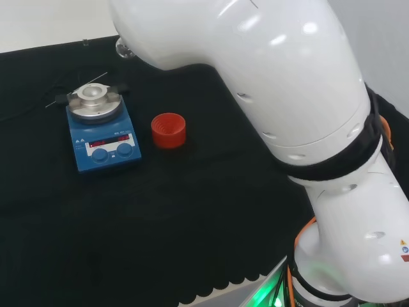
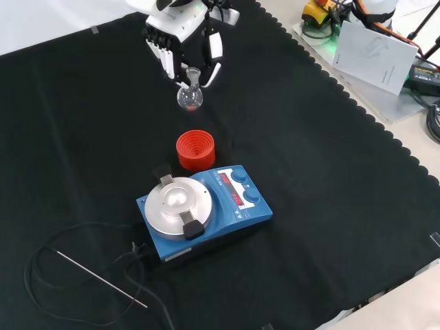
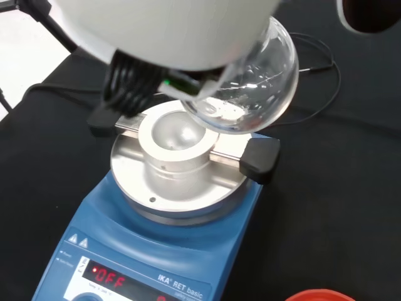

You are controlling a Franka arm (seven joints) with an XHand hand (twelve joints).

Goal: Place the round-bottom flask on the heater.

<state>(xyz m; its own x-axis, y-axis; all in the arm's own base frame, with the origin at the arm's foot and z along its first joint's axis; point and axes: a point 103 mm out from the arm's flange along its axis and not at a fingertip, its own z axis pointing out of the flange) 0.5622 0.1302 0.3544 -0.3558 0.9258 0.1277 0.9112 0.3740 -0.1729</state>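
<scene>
Front view: the hand [image 2: 180,36] is seen at the top of the view, above the black-clothed table [image 2: 330,172]. Its fingers [image 2: 214,51] are curled down around the neck of the flask [image 2: 190,96], which is held upright with its round bulb hanging below them, clear of the cloth. The flask looks empty, though this cannot be told for certain.

The red ring [image 2: 195,149] is set on the cloth just below the flask in this view, and nothing is seated in it. The heater [image 2: 206,210], a blue box with a round metal top, is placed just beyond the ring, toward the view's bottom; the two stand close but apart. A well is seen in the middle of the metal top, flanked by two black clamps. A thin metal rod [image 2: 100,278] and a black cable [image 2: 82,234] are laid on the cloth at the lower left.

Head view: the heater [image 1: 101,131] is seen at the left, with the ring [image 1: 169,130] just to its right. The bulb of the flask [image 1: 123,48] is glimpsed at the edge of the white arm link [image 1: 287,83], farther back.

Wrist view: the bulb [image 3: 247,88] is seen large and close, up and to the right of the heater's [image 3: 169,207] well.
</scene>
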